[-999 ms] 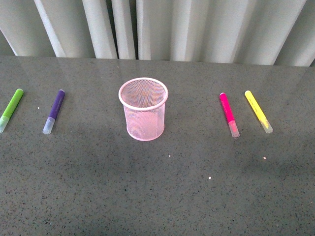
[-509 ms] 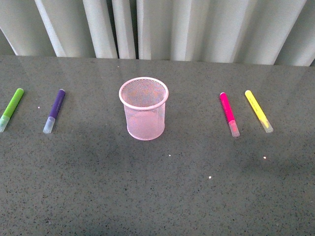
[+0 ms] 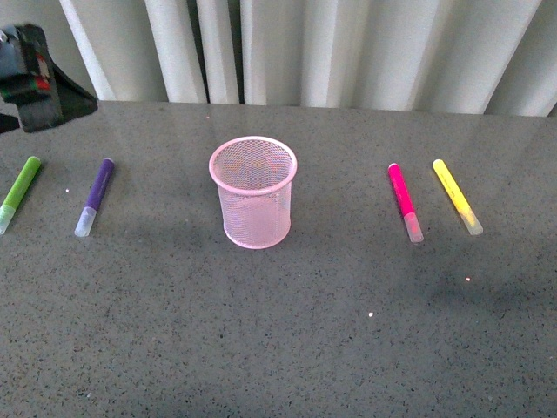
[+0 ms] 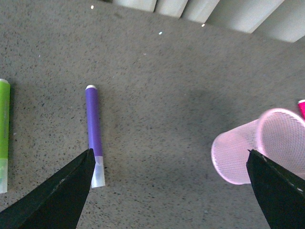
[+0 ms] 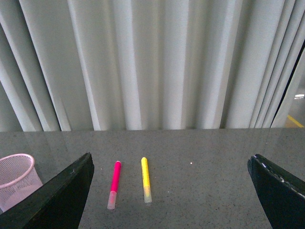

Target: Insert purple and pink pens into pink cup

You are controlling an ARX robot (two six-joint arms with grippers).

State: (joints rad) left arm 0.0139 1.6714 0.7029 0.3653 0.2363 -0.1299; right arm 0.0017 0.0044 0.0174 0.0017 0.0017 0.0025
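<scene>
Pink cup (image 3: 252, 193) upright (purple pen (image 3: 95, 197) flat), left hand (image 4: 170, 152) spread, right hand (image 5: 171, 156) spread

Read as a staged robot test bench in a lab-type room, not a lived-in desk. Grounds: a dark grey speckled tabletop (image 3: 278, 348), matt enough that the backdrop is not mirrored along its far edge. The back is closed off by a pale pleated curtain (image 3: 365, 52) across the full width. Stationery is laid out like props: pink cup (image 3: 253, 193) centred, green marker (image 3: 17, 192) and purple pen (image 3: 94, 197) paired well to one side, pink pen (image 3: 405, 202) and yellow marker (image 3: 457, 197) paired well to the other. Black hardware of the left arm (image 3: 35, 74) is seen over the table's far-left corner. At the curtain's edge in the right wrist view a yellow stripe (image 5: 295, 120) is glimpsed; the room beyond cannot be identified.
</scene>
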